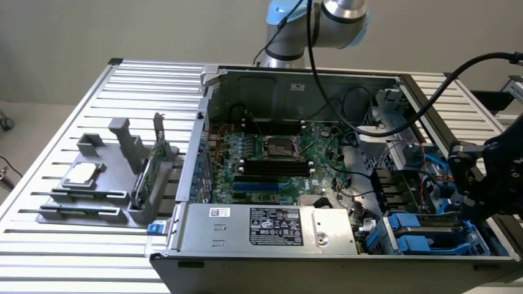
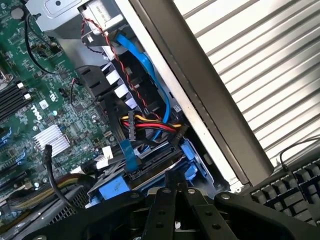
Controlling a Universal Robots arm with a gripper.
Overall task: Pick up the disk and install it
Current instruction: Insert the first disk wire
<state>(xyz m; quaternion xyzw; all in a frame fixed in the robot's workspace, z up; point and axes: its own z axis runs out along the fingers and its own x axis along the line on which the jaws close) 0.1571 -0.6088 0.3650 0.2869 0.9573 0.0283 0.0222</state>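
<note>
**Disk point(image 1: 425, 236) stands in the corner bay with the pincer point(image 2: 174, 181) close above it**

I see the disk, grey metal in its blue frame, standing on edge in the drive bay of the open computer case point(image 1: 327, 275). In the exterior view that bay is at the case's near corner on the right, just beside the silver power supply box point(image 1: 270, 228). On my wrist view a flat blue cable point(image 2: 131, 156) runs down to the disk's edge. A bundle of red, yellow and black wires point(image 2: 150, 127) crosses just over it.

The pincer hangs above the exterior view's right edge of the disk, inside the case wall. It is clenched, but I cannot tell from here whether it touches the disk.

The arm point(image 1: 327, 18) shows its grey and blue joints behind the back of the case. The green main board point(image 1: 278, 156) lies on the case floor, toward the exterior view's left of the disk.

Out on the slatted table point(image 1: 49, 257), to the exterior view's left of the case, a grey holder point(image 1: 90, 211) carries a small square chip point(image 1: 82, 175) and a thin green card point(image 1: 152, 168) standing on edge. A black keyboard point(image 2: 295, 187) sits outside the case wall, near the pincer.
</note>
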